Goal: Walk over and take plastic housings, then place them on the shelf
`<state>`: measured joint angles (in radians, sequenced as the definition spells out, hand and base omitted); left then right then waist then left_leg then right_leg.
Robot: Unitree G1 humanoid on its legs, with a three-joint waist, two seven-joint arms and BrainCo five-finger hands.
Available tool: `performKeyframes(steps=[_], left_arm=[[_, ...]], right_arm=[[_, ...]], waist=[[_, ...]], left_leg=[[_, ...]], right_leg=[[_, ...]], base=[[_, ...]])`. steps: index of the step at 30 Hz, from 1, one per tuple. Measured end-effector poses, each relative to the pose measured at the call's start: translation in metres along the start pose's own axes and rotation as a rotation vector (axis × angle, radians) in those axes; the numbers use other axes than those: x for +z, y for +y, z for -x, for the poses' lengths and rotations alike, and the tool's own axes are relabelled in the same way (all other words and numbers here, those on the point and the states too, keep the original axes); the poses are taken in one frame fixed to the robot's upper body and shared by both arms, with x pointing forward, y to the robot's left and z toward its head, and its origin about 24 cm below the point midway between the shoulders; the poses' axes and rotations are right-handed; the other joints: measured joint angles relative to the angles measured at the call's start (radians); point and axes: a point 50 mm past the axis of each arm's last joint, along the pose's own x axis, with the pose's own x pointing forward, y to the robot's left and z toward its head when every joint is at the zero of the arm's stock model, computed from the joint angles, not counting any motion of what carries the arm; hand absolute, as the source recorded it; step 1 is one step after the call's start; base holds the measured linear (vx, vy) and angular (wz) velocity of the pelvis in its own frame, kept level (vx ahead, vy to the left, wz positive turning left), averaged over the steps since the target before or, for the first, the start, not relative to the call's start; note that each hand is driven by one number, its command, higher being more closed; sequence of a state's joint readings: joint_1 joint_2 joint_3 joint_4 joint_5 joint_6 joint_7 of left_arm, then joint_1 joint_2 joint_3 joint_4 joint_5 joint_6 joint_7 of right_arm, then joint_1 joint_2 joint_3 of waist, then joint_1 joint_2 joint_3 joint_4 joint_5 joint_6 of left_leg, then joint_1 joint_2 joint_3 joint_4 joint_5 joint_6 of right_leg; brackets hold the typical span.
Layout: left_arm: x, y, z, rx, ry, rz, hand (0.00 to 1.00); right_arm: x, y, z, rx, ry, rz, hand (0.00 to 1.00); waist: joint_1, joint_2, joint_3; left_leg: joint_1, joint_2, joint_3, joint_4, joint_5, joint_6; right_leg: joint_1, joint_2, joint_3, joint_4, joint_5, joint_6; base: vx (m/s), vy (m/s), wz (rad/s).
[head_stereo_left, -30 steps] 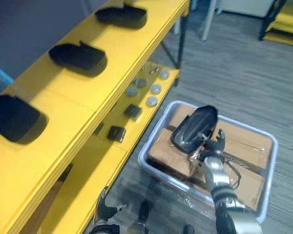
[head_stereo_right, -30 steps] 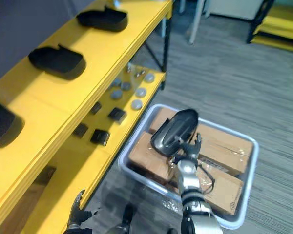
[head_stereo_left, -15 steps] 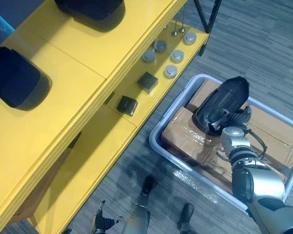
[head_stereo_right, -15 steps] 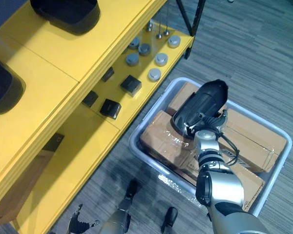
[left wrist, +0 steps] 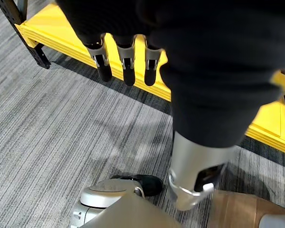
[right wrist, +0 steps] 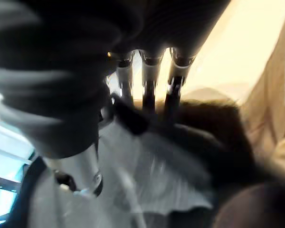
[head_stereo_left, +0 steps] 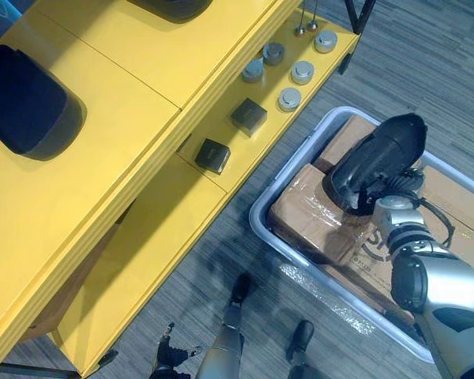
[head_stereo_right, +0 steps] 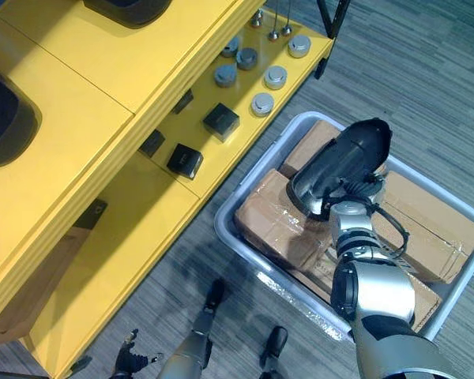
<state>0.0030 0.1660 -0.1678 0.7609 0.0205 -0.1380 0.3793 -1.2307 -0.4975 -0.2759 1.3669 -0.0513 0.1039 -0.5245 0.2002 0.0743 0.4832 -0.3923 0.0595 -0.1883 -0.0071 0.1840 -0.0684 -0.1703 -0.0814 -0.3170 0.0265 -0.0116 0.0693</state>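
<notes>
While the plastic housing (head_stereo_left: 377,150) is approached at its lower end by the right hand (head_stereo_left: 385,197), fingers nearly spread and starting to close, it lies tilted on the cardboard boxes (head_stereo_left: 304,217) in the grey tote (head_stereo_left: 255,221), beside the yellow shelf (head_stereo_left: 142,95). The left hand (left wrist: 127,61) is hung low over the floor, fingers straight and relaxed, nothing held. The housing is judged a thin moulded shell: light, fairly stiff, glossy, so likely slippery. Its open rim probably flexes if squeezed hard. The best hold is judged to be across a side wall near mid-length, thumb inside, fingers outside. An end grip would leave the long body free to swing. Three housings are counted: one in the tote and two on the top board, a shelved housing (head_stereo_left: 28,103) and another cut off at the frame edge. On the lower board six round metal pucks (head_stereo_left: 289,99), three thin pins (head_stereo_left: 300,30) and two black square blocks (head_stereo_left: 249,116) are counted in the open, with more blocks partly hidden under the top board. At least three boxes are counted.
</notes>
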Motion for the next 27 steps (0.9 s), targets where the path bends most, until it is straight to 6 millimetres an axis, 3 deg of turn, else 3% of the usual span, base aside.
performKeyframes(steps=[6,16,23,27], left_arm=[[0.003,-0.002,0.000,-0.050,-0.008,-0.006,0.00],[0.002,0.000,0.006,-0.077,-0.017,0.033,0.00],[-0.001,0.003,0.006,-0.069,-0.003,0.063,0.00],[0.000,0.008,0.004,-0.031,-0.001,0.097,0.00]], right_arm=[[-0.010,-0.025,-0.012,0.018,0.106,0.031,1.00],[-0.001,-0.069,-0.028,-0.050,0.049,0.221,1.00],[0.011,-0.072,-0.028,-0.083,-0.197,0.620,1.00],[0.036,-0.055,-0.011,-0.071,-0.492,0.719,1.00]], waist=[[-0.008,0.003,0.001],[-0.017,0.006,0.004],[-0.038,0.002,0.006],[-0.068,-0.013,0.008]], left_leg=[[-0.009,-0.004,-0.027,-0.012,0.012,-0.001],[-0.013,-0.030,-0.047,-0.020,0.026,0.009],[0.005,-0.021,-0.028,-0.019,0.026,0.009],[0.037,-0.007,0.021,-0.032,0.026,0.010]], right_leg=[[-0.002,0.001,-0.026,0.000,-0.003,0.004],[0.002,-0.021,-0.050,0.001,-0.004,0.013],[0.002,-0.020,-0.027,0.018,-0.004,0.013],[0.002,-0.018,0.019,0.020,0.000,0.012]], base=[[0.01,-0.018,0.10],[0.04,-0.021,0.10],[0.03,-0.053,-0.09],[0.01,-0.048,-0.35]])
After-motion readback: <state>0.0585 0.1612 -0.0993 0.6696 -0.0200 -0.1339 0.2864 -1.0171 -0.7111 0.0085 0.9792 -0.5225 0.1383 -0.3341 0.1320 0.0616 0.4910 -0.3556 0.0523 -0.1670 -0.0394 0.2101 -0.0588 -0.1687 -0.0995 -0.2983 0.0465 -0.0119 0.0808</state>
